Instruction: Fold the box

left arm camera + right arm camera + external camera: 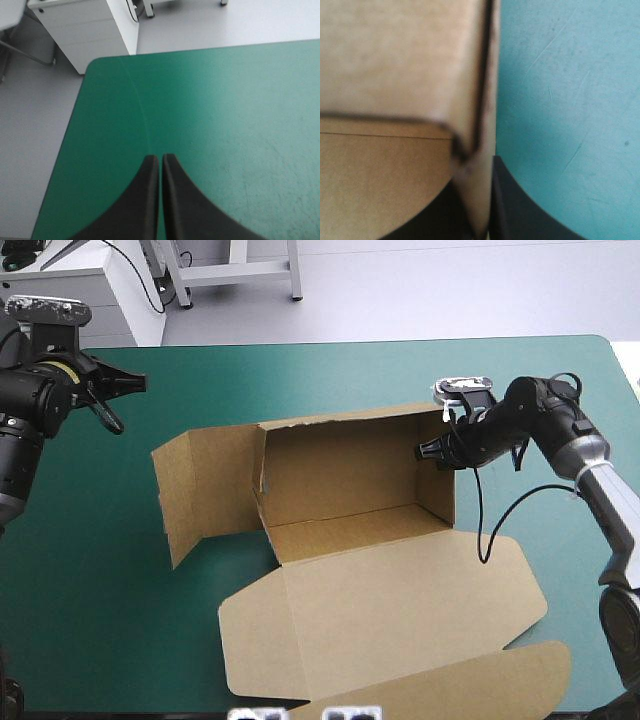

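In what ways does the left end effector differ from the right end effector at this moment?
The left end effector is shut on nothing; the right end effector is shut on the right wall of the box. The left one is over bare teal-green cover, apart from the box; the right one touches it. Both are shut.

Left gripper (160, 164): bare teal-green cover (225, 110) ahead and beneath, unobstructed. Right gripper (478, 200): side wall of the box (400, 60) between its fingers, open cover beside the outer finger, board blocking the inner side.
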`<state>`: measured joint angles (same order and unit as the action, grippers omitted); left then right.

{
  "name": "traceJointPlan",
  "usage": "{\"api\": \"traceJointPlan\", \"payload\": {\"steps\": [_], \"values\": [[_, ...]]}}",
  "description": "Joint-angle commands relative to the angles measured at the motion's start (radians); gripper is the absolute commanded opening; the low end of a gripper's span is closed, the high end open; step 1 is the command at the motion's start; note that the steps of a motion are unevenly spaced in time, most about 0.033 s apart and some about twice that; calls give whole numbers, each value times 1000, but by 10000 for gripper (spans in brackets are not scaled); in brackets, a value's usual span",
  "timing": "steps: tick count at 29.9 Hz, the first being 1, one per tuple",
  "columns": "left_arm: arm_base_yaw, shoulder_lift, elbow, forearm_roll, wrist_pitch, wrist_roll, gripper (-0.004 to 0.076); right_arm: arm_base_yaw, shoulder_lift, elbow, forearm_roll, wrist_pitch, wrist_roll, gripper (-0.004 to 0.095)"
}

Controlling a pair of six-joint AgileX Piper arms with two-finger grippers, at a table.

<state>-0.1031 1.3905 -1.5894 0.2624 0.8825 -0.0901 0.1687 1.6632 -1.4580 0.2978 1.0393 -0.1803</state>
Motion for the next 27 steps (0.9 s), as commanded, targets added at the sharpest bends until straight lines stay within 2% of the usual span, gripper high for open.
{"api": "traceJointPlan", "payload": {"steps": [1, 9, 12, 16, 18, 25, 27], "values": [[32, -33, -3, -91, -52, 69, 5, 3, 42, -90, 28, -16, 34, 2], [29, -33, 9, -147, -43, 113, 5, 3, 222, -274, 35, -30, 39, 31], [29, -33, 9, -150, -43, 115, 5, 3, 258, -304, 35, -11, 61, 142], [29, -33, 9, -148, -43, 115, 5, 3, 263, -312, 12, -11, 74, 348], [29, -33, 9, -148, -43, 115, 5, 3, 261, -331, -6, 6, 74, 406], [29, -33, 9, -148, -41, 115, 5, 3, 261, -514, -49, 178, 76, 413], [29, -33, 9, -148, -39, 115, 5, 3, 259, -577, -69, 211, 117, 413]]}}
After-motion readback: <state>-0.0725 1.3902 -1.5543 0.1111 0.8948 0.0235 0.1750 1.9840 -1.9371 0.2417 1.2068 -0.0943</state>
